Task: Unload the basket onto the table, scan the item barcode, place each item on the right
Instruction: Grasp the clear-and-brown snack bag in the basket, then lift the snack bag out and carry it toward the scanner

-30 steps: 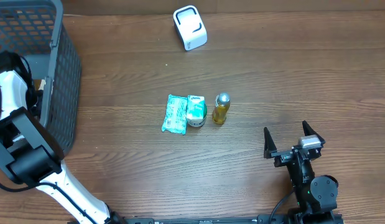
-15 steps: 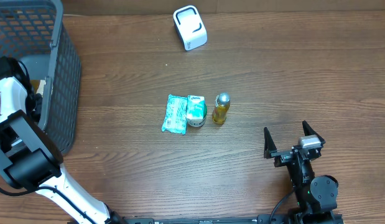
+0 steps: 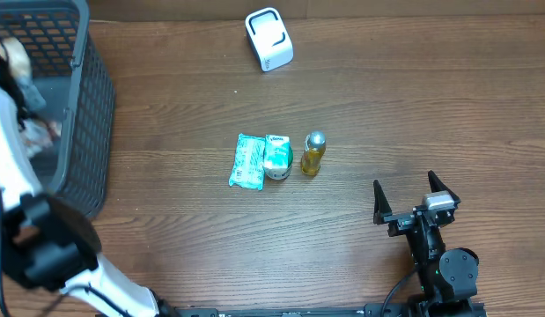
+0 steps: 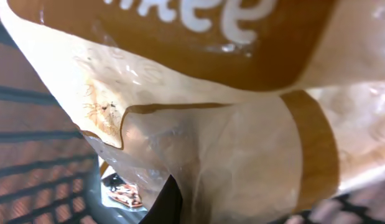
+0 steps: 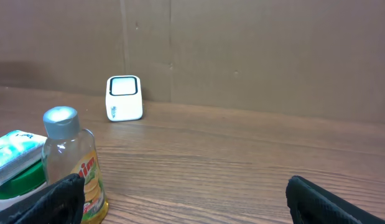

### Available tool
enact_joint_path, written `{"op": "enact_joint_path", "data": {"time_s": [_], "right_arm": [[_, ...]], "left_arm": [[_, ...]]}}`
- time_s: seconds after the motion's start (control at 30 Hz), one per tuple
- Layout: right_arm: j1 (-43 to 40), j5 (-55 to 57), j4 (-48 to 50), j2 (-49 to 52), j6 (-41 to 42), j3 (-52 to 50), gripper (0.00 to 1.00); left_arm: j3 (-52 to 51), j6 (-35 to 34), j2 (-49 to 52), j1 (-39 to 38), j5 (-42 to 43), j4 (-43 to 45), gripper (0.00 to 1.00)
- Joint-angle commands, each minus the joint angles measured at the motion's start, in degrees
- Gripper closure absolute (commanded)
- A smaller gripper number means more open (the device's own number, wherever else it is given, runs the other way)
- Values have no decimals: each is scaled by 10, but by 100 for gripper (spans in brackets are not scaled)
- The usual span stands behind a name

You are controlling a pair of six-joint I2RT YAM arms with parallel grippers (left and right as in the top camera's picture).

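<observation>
A brown and cream snack bag point(image 4: 229, 124) with white lettering fills the left wrist view. My left gripper point(image 3: 25, 88) is shut on it over the grey mesh basket point(image 3: 87, 106); one black finger point(image 4: 169, 204) shows under the bag. From overhead that arm is blurred. The white barcode scanner point(image 3: 268, 39) stands at the table's far edge and also shows as the scanner point(image 5: 124, 98) in the right wrist view. My right gripper point(image 3: 416, 204) rests open at the front right with nothing between its fingers.
A light green packet point(image 3: 248, 162), a green-lidded tub point(image 3: 277, 157) and a yellow bottle with a silver cap point(image 3: 313, 153) stand together mid-table. The bottle point(image 5: 71, 165) is left of the right gripper's view.
My left gripper has shut on the snack bag, and the left arm has swung up over the basket and is blurred by motion. The right arm has not moved.
</observation>
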Motion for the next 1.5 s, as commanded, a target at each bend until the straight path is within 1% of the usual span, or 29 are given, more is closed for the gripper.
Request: {"op": "enact_joint_path", "data": {"time_s": [0.0,0.1,0.33,0.43,0.5,0.63,0.77,0.93,1.07,1.23,1.43,1.47], "right_arm": [[-2,5,1,-4,-2,-6,0],[-2,5,1,-4,-2,-6,0],[-2,5,1,-4,-2,-6,0],[-2,5,1,-4,-2,-6,0],[-2,5,1,-4,-2,-6,0],[-2,5,1,-4,-2,-6,0],[-2,5,1,-4,-2,-6,0],[-2,5,1,-4,-2,-6,0],[-2,5,1,-4,-2,-6,0],[-2,5,1,-4,-2,-6,0],[-2,5,1,-4,-2,-6,0],[-2,5,1,-4,-2,-6,0]], "left_arm": [[48,-68,-107,-5,7,9,96],[50,-101,-164,-10,39,17,96],[50,-108,-263,-26,188,46,96],[50,-116,-291,-40,259,38,96],[50,-116,-303,-57,281,23,96],[50,-115,-307,-115,271,-34,96],[49,-106,-295,-179,244,-99,96],[49,-105,-260,-263,195,-186,96],[49,-105,-216,-325,172,-245,96],[49,-105,-145,-395,146,-268,96],[48,-107,-61,-439,143,-273,96],[47,-107,-33,-448,143,-275,96]]}}
